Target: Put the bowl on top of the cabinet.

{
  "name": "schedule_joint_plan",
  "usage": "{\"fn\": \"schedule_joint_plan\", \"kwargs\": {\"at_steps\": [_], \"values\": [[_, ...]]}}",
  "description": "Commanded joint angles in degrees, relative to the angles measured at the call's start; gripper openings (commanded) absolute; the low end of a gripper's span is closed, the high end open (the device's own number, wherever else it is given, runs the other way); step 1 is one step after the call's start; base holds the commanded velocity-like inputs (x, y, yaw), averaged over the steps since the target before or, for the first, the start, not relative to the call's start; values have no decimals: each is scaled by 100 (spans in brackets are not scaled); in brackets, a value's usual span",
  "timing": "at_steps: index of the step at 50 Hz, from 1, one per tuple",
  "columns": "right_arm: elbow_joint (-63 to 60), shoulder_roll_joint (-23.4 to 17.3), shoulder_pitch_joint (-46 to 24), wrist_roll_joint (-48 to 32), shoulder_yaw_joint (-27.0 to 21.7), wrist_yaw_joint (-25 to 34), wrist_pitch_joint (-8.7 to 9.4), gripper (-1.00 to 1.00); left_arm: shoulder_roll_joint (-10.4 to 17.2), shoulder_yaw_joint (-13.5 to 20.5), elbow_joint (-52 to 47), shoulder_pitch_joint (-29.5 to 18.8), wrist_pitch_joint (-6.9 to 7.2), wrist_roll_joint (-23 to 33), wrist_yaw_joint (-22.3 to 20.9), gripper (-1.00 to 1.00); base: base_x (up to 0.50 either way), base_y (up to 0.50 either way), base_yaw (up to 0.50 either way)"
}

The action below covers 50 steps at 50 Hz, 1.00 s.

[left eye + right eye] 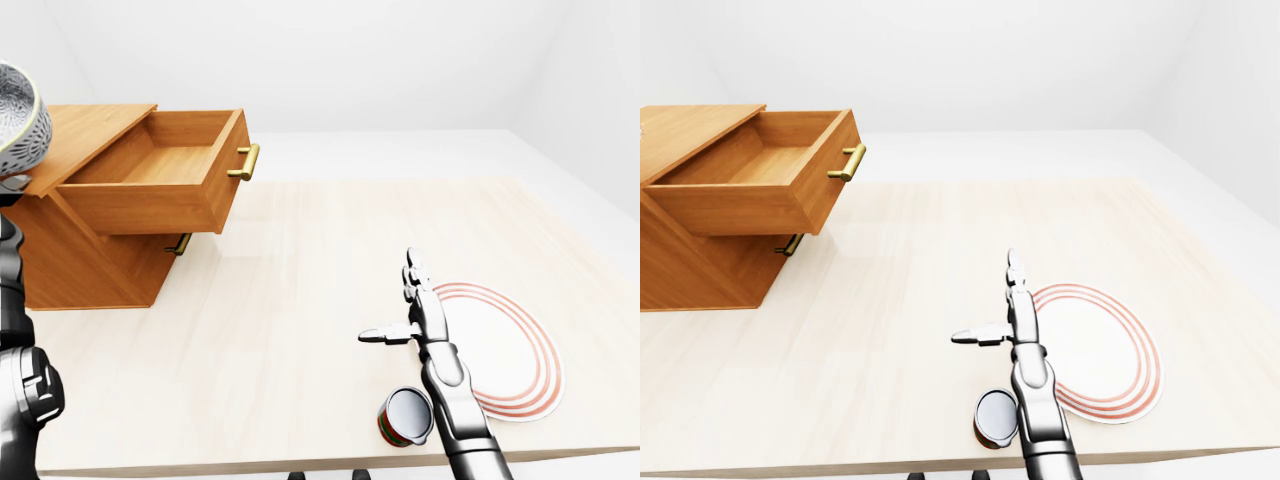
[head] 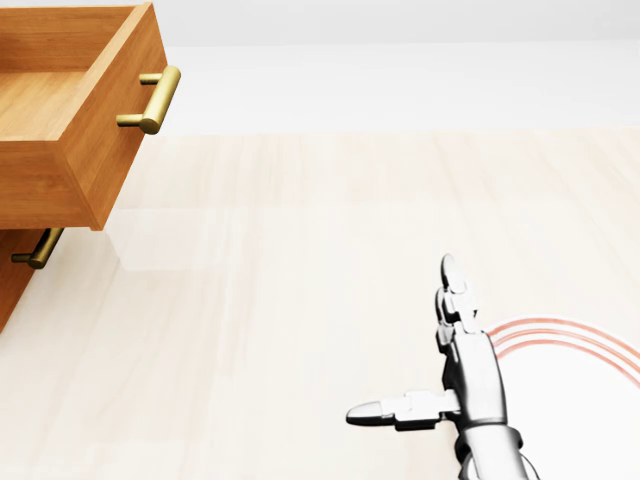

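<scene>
The bowl, grey-white with a lattice pattern, hangs tilted at the left edge of the left-eye view. It is over the left end of the wooden cabinet's top. My left arm reaches up and to the left to the bowl, and a dark part of my left hand shows just beneath it. The fingers themselves are mostly hidden. My right hand hovers open over the table beside the plate, with its fingers stretched out and nothing in it.
The cabinet's top drawer is pulled out, empty, with a brass handle. A white plate with red rings lies on the light wooden table. A small can lies near the table's lower edge by my right forearm.
</scene>
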Motion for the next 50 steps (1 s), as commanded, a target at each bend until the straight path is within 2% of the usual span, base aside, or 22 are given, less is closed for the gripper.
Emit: {"fn": "schedule_joint_plan", "kwargs": {"at_steps": [1, 23, 27, 31, 32, 33, 34, 35, 36, 37, 38, 45, 46, 50], "values": [[88, 8, -34, -21, 15, -18, 0, 100, -131, -59, 101, 165, 0, -30, -1, 100, 0, 0, 0], [112, 12, -33, -40, 35, -20, 0, 100, -136, 40, -370, 304, 0, -106, -1, 100, 0, 0, 0], [101, 9, -29, -34, 27, -18, 0, 100, -130, 179, -949, 492, 0, -221, -1, 100, 0, 0, 0], [112, 11, -29, -43, 31, -22, 0, 100, -154, 516, -2360, 1018, 0, -446, -1, 100, 0, 0, 0], [102, 11, -24, -42, 32, -21, 0, 100, -175, 591, -2653, 1135, 31, -473, -1, 100, 0, 0, 0], [88, 13, -20, -39, 33, -20, 0, 100, -190, 694, -3053, 1276, 131, -530, -1, 100, 0, 0, 0], [99, 14, -23, -49, 37, -27, 0, 100, -216, 820, -3622, 1467, 377, -578, -180, 100, 0, 0, 0], [101, 15, -24, -48, 38, -25, 0, 100, -240, 915, -3965, 1584, 478, -614, -281, 100, 0, 0, 0], [101, 14, -24, -45, 38, -22, 0, 100, -270, 1051, -4520, 1756, 718, -679, -511, 100, 0, 0, 0], [105, 14, -27, -45, 35, -24, 0, 100, -296, 1124, -4829, 1857, 799, -693, -597, 100, 0, 0, 0], [129, 11, -37, -38, 30, -21, 0, 100, -337, 1211, -5294, 1986, 991, -712, -783, 100, 0, 0, 0], [90, 15, -14, -40, 42, -16, 0, 100, -563, 1718, -7374, 2462, 1000, -1019, -1499, 100, 0, 0, 0], [75, 12, -7, -41, 39, -16, 0, 100, -633, 1820, -7741, 2541, 1000, -1197, -1630, 100, 0, 0, 0], [90, 7, -21, -35, 28, -11, 0, 100, -774, 1983, -8633, 2767, 1000, -1331, -1728, 100, 0, 0, 0]]}}
